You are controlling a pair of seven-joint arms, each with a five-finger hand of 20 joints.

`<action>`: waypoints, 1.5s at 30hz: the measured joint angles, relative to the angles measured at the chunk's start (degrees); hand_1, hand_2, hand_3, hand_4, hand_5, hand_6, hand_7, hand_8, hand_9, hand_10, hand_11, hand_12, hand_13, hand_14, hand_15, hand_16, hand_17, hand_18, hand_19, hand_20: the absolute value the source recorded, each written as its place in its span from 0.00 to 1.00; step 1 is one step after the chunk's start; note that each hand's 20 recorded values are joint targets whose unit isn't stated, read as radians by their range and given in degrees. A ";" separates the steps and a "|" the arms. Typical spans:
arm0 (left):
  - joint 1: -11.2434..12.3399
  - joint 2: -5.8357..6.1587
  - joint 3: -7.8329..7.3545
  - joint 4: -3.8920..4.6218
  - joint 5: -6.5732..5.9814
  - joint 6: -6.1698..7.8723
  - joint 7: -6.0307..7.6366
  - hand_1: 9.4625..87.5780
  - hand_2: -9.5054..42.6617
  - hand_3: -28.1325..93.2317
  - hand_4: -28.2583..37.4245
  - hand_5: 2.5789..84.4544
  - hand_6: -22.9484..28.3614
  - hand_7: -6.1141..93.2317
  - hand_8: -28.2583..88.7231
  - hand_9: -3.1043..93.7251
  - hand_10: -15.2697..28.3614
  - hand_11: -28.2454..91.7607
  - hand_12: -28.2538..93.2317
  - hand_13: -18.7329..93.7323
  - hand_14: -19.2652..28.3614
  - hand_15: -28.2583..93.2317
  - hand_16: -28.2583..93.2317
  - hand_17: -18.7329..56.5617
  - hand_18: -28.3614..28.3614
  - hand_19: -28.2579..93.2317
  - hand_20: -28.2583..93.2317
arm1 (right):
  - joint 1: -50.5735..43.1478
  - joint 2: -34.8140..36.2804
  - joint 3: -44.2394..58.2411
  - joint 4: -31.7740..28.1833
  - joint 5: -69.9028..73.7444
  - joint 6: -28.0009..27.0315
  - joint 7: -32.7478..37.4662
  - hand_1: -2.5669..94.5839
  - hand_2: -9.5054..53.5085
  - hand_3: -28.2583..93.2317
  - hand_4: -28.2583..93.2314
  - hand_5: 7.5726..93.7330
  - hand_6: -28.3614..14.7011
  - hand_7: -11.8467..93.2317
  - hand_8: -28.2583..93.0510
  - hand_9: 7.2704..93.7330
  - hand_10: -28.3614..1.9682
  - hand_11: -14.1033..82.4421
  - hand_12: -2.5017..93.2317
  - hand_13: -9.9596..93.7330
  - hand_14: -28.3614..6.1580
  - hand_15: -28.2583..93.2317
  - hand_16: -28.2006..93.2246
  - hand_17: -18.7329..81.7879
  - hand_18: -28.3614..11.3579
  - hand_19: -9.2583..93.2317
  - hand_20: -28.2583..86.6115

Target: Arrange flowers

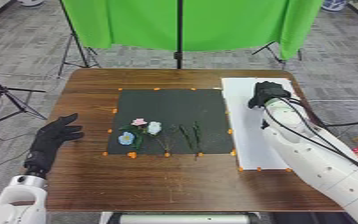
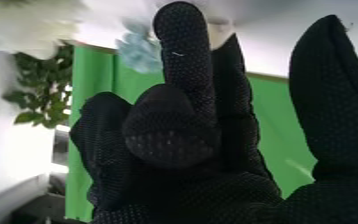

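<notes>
My left hand (image 1: pixel 55 135) is left of the mat (image 1: pixel 168 107), spread open. My right hand (image 1: pixel 270 95) is right of the mat, over the sheet (image 1: pixel 251 132); I can't tell if it's spread, pressed together or pinching. Pink flower (image 1: pixel 139 122), white flower (image 1: pixel 154 128) and blue flower (image 1: pixel 126 139) lie on the mat's near left part, green stems (image 1: pixel 197 135) right of them. Right wrist view: leaves (image 2: pixel 42 85) and a blurred pale bloom (image 2: pixel 140 50); can't tell if held.

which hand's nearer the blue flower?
Left. The left hand is left of the blue flower, off the dark mat; the right hand is farther right, over the white sheet.
</notes>
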 measured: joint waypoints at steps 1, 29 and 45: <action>0.04 -0.03 -0.03 -0.01 0.01 0.00 0.00 0.15 0.53 0.72 0.00 0.48 0.55 0.19 0.19 0.51 0.69 0.43 0.33 0.54 0.83 0.48 0.21 0.33 0.74 0.33 0.37 | -0.17 0.12 0.00 0.01 -0.35 -0.01 0.11 0.42 0.00 0.77 0.11 0.67 0.71 0.28 0.16 0.83 0.52 0.46 0.32 0.95 0.75 0.77 0.53 0.81 0.31 1.00 0.79; 1.38 -0.62 -1.20 -0.62 -0.04 0.01 -0.05 0.16 0.53 0.71 0.00 0.47 0.55 0.19 0.19 0.51 0.70 0.43 0.33 0.54 0.83 0.48 0.21 0.33 0.74 0.33 0.36 | -1.87 2.99 3.57 -15.34 15.63 30.68 -0.49 0.68 0.00 0.70 0.10 0.86 0.58 0.32 0.33 0.99 0.61 0.29 0.50 1.00 0.84 0.73 0.54 0.86 0.41 1.00 0.75; 1.58 -0.46 -1.42 -0.69 0.00 -0.06 -0.45 0.15 0.53 0.71 0.00 0.47 0.55 0.19 0.19 0.51 0.70 0.43 0.33 0.54 0.84 0.48 0.21 0.33 0.74 0.33 0.36 | -1.73 5.79 4.79 -21.65 2.81 -0.87 1.73 0.27 0.00 0.72 0.16 0.64 0.63 0.22 0.18 0.75 0.32 0.35 0.30 0.92 0.67 0.77 0.55 0.79 0.29 1.00 0.81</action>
